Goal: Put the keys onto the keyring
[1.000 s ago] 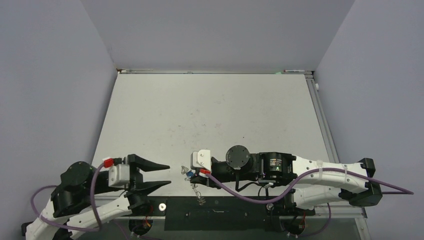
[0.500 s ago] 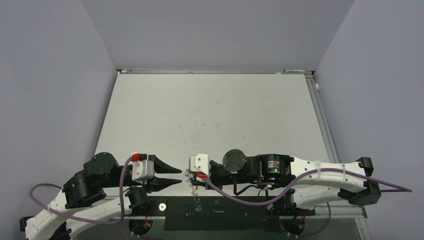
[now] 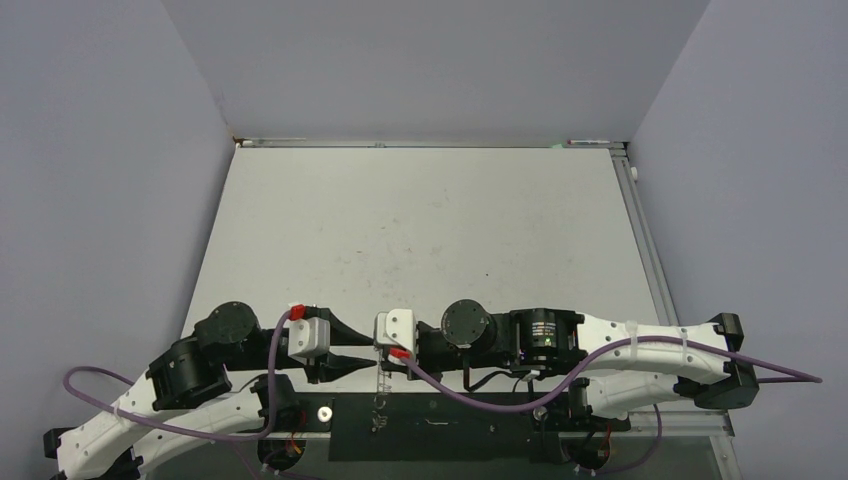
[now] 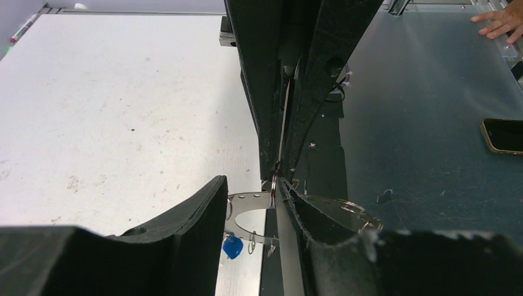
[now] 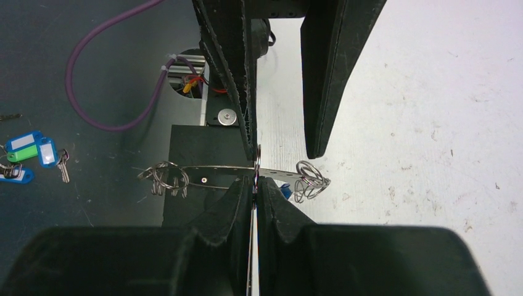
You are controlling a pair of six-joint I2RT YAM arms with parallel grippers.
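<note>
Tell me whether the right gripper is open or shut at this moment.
Shut. The right gripper pinches the rim of the keyring between closed fingers, with no gap showing in its wrist view.

Table [image 3: 420, 230]: white, scuffed (small dark specks).
Phone [image 4: 502, 135]: dark, orange-edged, lying on dark surface beside table.
</note>
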